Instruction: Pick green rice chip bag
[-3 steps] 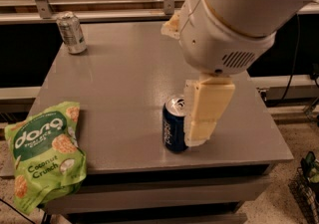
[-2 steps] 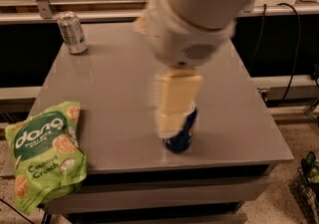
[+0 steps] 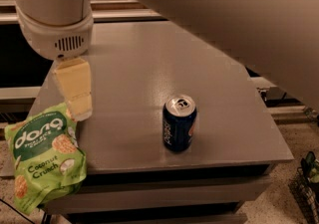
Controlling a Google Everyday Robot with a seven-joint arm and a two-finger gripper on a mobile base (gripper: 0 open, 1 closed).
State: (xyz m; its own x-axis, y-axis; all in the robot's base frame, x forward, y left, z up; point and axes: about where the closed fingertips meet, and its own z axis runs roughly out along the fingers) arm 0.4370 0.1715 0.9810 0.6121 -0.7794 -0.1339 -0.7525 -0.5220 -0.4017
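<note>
The green rice chip bag (image 3: 44,156) lies at the front left corner of the grey table (image 3: 149,68), partly hanging over the edge. It is light green with a dark-green panel, white "dang" and dark-green "Coconut Crunch" lettering and pictured round chips. My gripper (image 3: 76,91) hangs from the big white arm at the upper left. Its cream-coloured finger points down and ends just above the bag's top right corner.
A dark blue soda can (image 3: 179,122) stands upright near the table's front middle, to the right of the gripper. The white arm fills the top of the view and hides part of the back of the table. Some dark clutter (image 3: 309,173) sits on the floor at the right.
The arm has swung left across the table, from beside the blue can to above the bag's top edge. The silver can at the back left is now hidden behind the arm.
</note>
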